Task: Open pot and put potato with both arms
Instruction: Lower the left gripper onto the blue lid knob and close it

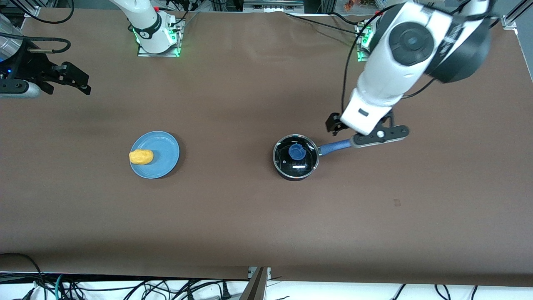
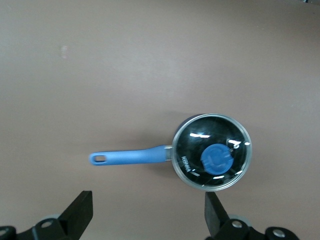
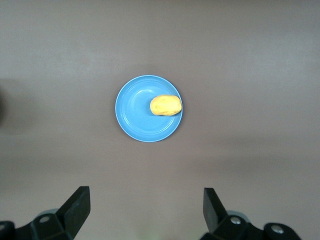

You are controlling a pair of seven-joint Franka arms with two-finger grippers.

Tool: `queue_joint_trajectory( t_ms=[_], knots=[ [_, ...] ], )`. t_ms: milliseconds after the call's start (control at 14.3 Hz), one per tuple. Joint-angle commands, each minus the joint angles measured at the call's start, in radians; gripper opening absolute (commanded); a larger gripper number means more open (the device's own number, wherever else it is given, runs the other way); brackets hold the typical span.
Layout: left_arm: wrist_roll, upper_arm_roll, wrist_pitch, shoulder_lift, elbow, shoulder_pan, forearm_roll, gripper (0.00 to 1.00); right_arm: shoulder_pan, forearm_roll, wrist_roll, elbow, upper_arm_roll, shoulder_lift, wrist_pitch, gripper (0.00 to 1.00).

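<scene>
The black pot (image 1: 295, 158) stands on the table toward the left arm's end, with its glass lid (image 1: 306, 164) on and its blue knob (image 1: 297, 151) up. Its blue handle (image 1: 335, 146) points toward the left arm's end. My left gripper (image 1: 361, 127) is open over the handle's end. The left wrist view shows the gripper (image 2: 148, 205), the lid (image 2: 192, 145) and the handle (image 2: 127, 158). The yellow potato (image 1: 141, 156) lies on a light-blue plate (image 1: 162, 156). My right gripper (image 1: 68, 85) is open, up in the air at the right arm's end. The right wrist view shows the gripper (image 3: 145, 200) and the potato (image 3: 165, 105).
The light-blue plate (image 3: 137, 117) is toward the right arm's end of the brown table. The arm bases (image 1: 156, 39) stand along the table's edge farthest from the front camera. Cables (image 1: 125, 287) hang below the nearest edge. A small dark mark (image 1: 397, 202) is on the tabletop.
</scene>
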Motion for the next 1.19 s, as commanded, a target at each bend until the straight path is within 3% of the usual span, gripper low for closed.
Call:
queue_joint_trajectory(
  t_ms=[0, 210, 560, 1120],
  knots=[
    [-0.122, 0.010, 0.082, 0.087, 0.033, -0.052, 0.026, 0.99, 0.002, -0.011, -0.008, 0.017, -0.004, 0.005, -0.015, 1.00],
    [-0.210, 0.008, 0.130, 0.156, 0.033, -0.101, 0.101, 0.99, 0.002, -0.011, -0.006, 0.017, -0.004, 0.005, -0.013, 1.00],
    [-0.290, 0.010, 0.315, 0.280, 0.025, -0.107, 0.112, 0.99, 0.001, -0.009, -0.006, 0.017, -0.004, 0.005, -0.013, 1.00],
    [-0.400, 0.011, 0.386, 0.336, 0.011, -0.144, 0.153, 1.00, -0.004, -0.009, -0.008, 0.019, -0.006, 0.007, -0.013, 1.00]
  ],
)
